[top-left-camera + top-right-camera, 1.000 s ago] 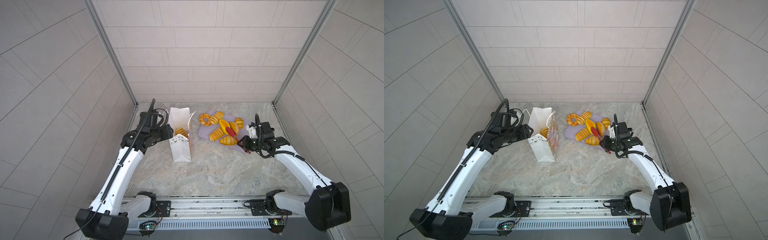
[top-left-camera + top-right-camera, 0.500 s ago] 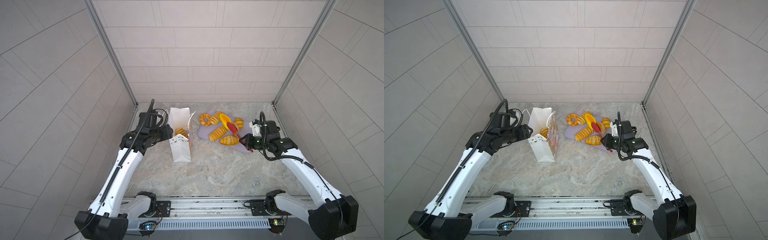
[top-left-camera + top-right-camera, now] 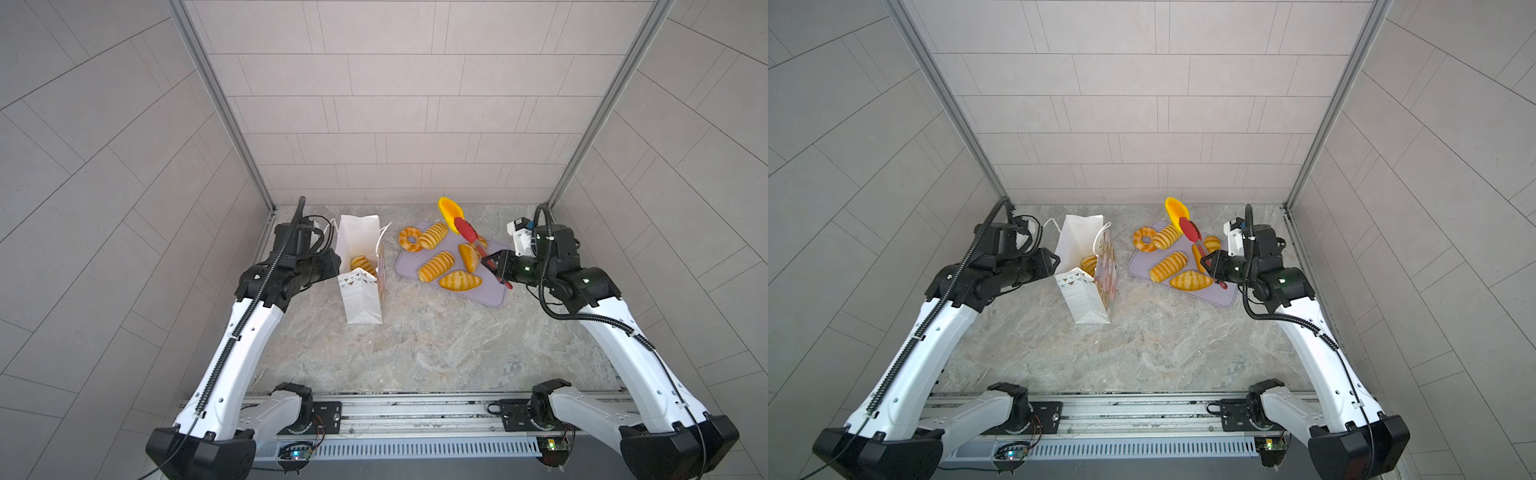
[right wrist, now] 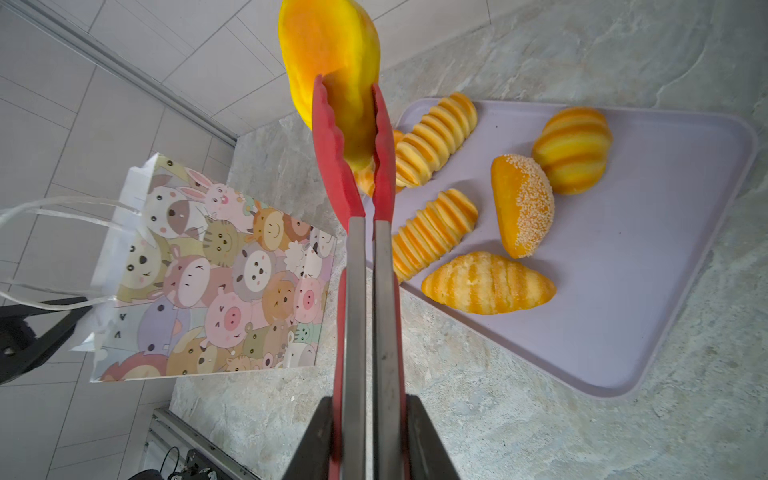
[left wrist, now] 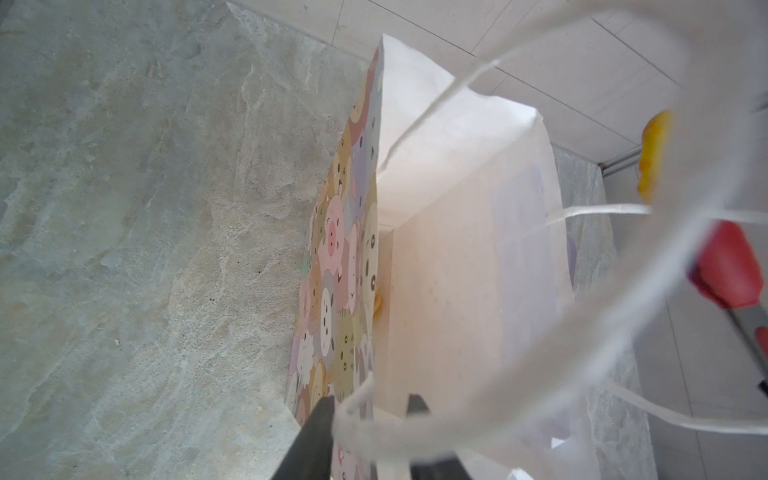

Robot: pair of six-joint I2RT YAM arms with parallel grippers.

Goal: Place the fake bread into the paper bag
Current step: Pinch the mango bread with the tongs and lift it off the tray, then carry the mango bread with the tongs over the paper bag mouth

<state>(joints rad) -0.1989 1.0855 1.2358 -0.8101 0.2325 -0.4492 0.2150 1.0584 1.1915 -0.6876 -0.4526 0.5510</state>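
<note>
The right gripper [image 4: 370, 411] clamps tongs [image 4: 357, 270] pinching a bread [image 4: 332, 50]. The left gripper [image 5: 371, 405] sits at the bag [image 5: 457, 291] rim. A blurred handle [image 5: 540, 365] crosses it, so its grip cannot be told.

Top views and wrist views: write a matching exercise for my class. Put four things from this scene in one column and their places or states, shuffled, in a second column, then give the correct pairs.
Things
1. smooth orange oval bread
2. ring-shaped bread
3. tongs
4. paper bag

Places or states
A. lying on the lilac tray
B. gripped by the handles in the right hand
C. standing open, with a striped loaf inside
D. clamped between two red tips, held in the air

Pairs: 1-D, 2-A, 3-B, 4-C
</note>
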